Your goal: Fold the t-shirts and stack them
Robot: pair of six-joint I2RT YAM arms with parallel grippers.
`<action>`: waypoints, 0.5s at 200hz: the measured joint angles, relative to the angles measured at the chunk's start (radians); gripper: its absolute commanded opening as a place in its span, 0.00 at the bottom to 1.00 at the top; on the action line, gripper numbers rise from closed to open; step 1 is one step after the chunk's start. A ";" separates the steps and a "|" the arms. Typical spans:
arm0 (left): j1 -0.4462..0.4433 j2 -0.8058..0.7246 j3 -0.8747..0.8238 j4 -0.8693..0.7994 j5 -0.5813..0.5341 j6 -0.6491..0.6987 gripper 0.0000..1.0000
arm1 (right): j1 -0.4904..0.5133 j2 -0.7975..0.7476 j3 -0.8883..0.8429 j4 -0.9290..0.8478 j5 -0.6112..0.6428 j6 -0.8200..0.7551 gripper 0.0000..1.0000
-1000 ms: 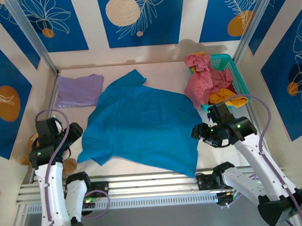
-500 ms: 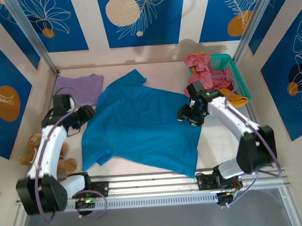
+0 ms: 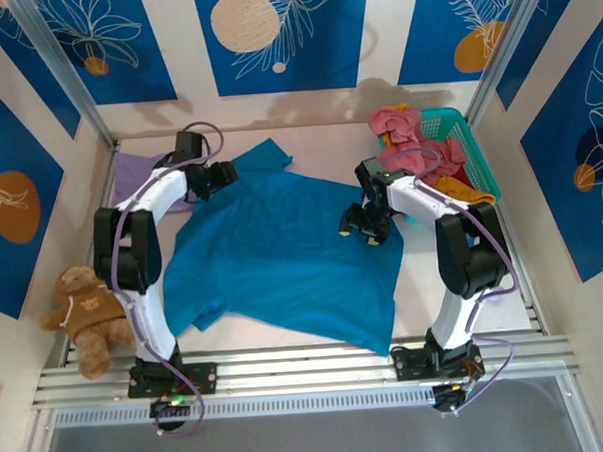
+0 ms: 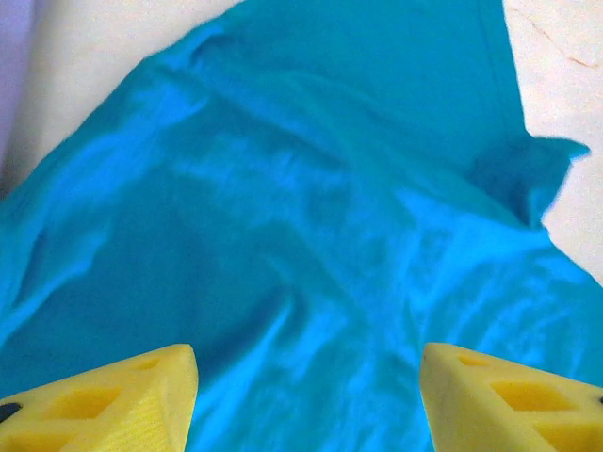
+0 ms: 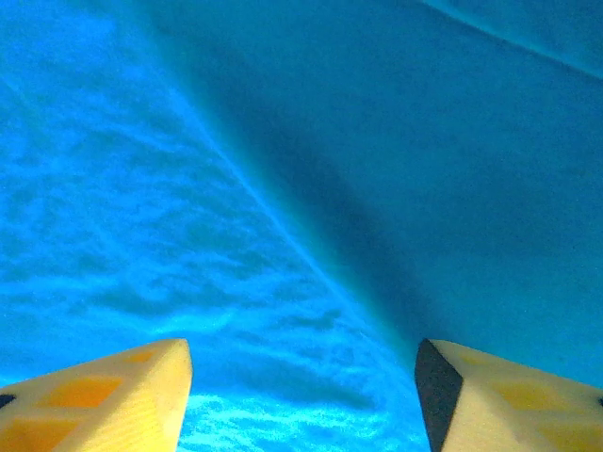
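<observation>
Blue wall panels with leaf prints box in a pale surface [image 3: 434, 290]; aluminium rail at the near edge.

Teal-blue t-shirt [image 3: 283, 257] lies spread mostly flat across the middle of the surface, unfolded, some wrinkles, one sleeve poking toward the back wall. Lavender t-shirt [image 3: 131, 171] sits at the back-left corner, flat, just beside the teal one, partly covered by the left arm. Turquoise mesh basket [image 3: 455, 119] is at the back right, with rose-pink t-shirts [image 3: 402, 131] heaped in it and spilling over its near-left rim. Orange t-shirt [image 3: 460, 187] hangs at the basket's near edge. Teddy bear [image 3: 85, 311] is on the left edge, well apart from the shirts.

Left gripper [image 3: 224, 174] is stretched out to the teal shirt's back-left part near the sleeve. In the left wrist view the left gripper [image 4: 303, 363] has yellow fingers [image 4: 122, 395] wide apart, only teal cloth [image 4: 311, 217] below the gap, nothing pinched; a lavender sliver [image 4: 11, 56] shows at top left.

Right gripper [image 3: 359, 223] is over the teal shirt's right edge, near the basket. In the right wrist view the right gripper [image 5: 303, 353] has fingers [image 5: 104, 395] spread apart too, close above teal fabric [image 5: 311, 169] with a crease running diagonally; nothing gripped. Whether the fingertips touch the cloth, can't tell.
</observation>
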 measured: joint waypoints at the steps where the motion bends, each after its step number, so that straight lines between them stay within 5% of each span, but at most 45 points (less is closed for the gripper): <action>1: 0.000 0.007 0.007 0.001 0.000 0.000 0.64 | 0.000 0.002 0.002 0.001 0.000 0.000 0.68; 100: -0.014 0.291 0.246 0.032 -0.071 -0.027 0.65 | -0.001 0.230 0.203 -0.010 0.007 -0.010 0.70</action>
